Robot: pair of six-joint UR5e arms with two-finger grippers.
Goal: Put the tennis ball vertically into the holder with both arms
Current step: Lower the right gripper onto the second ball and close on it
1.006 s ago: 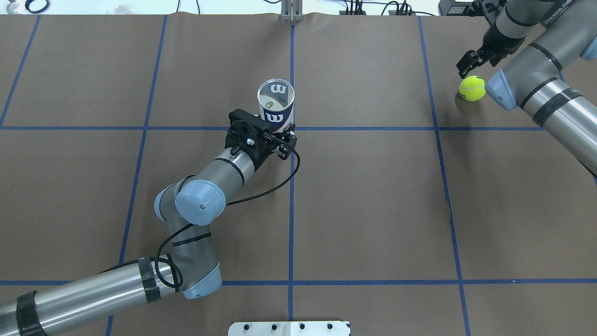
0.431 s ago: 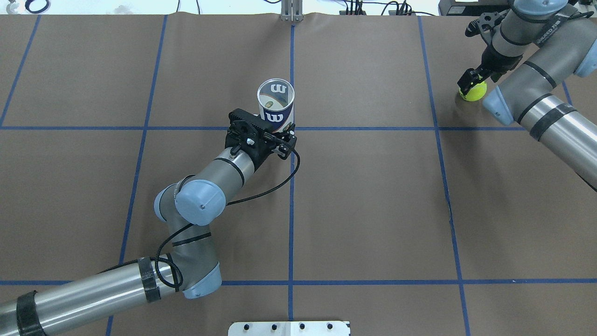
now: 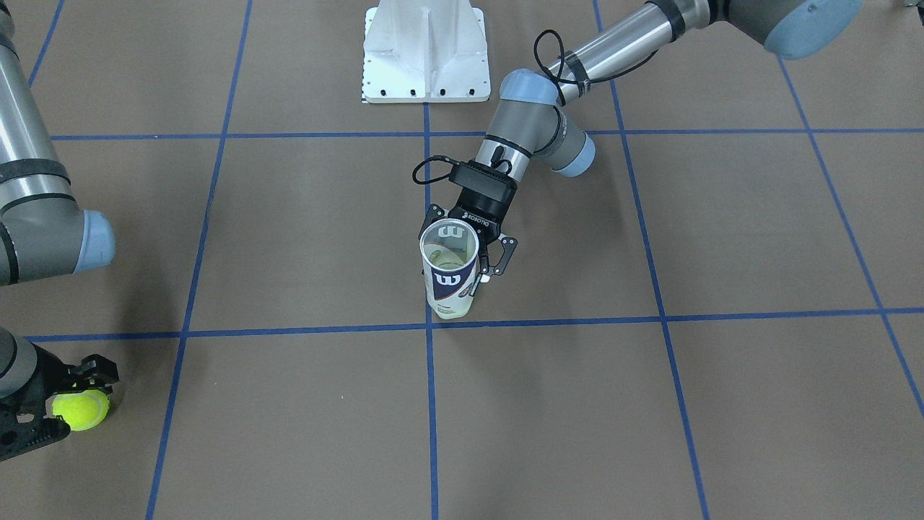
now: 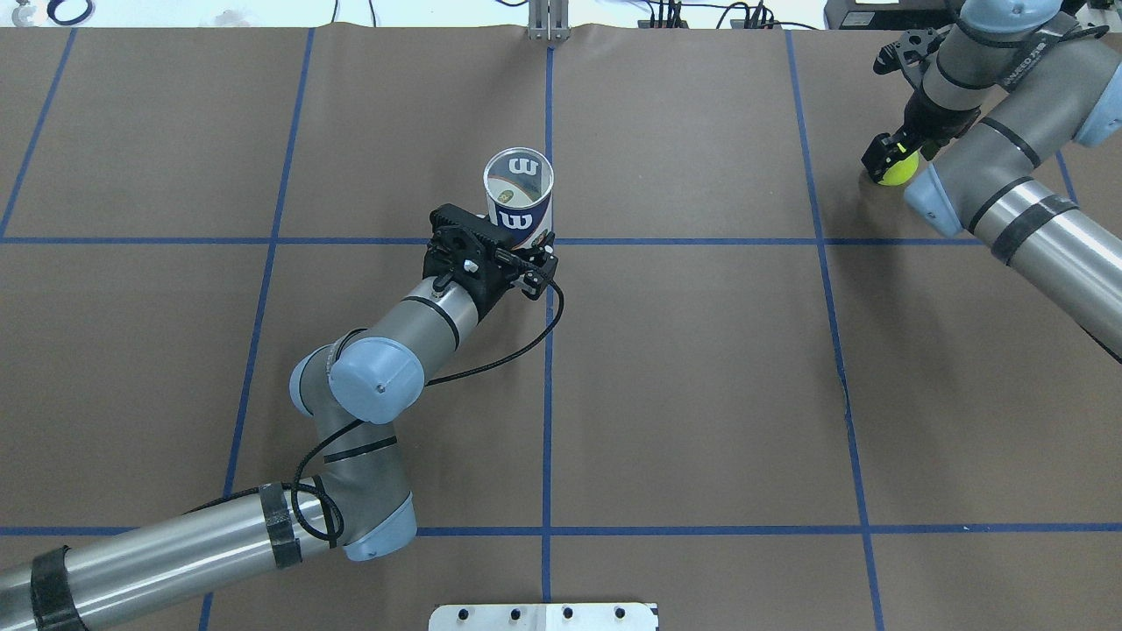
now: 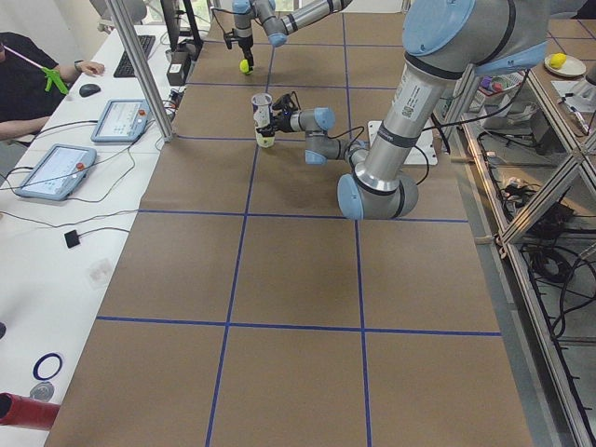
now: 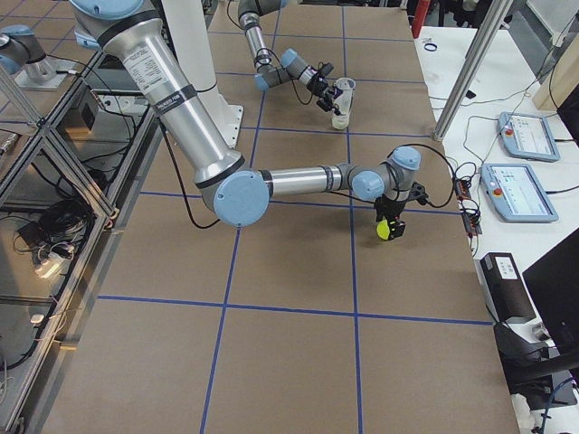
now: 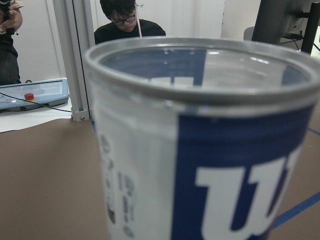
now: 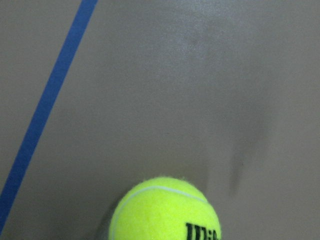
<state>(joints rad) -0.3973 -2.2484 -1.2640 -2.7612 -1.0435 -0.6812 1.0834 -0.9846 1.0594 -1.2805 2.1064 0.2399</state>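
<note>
r gripper [image 4: 891, 160] dropped over ball [image 4: 898, 172], grip unclear; l gripper [image 4: 524, 244] clamps holder [image 4: 519, 209].

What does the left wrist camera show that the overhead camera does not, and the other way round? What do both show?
Only the left wrist view: a person in black sitting beyond the table edge, and a tablet with a red button.

Only the overhead view: the left arm and right arm, the left gripper clamped on the can, the right gripper straddling the tennis ball, and the blue tape grid.

Both: the upright can, its open top, and the white W on the navy label.
</note>
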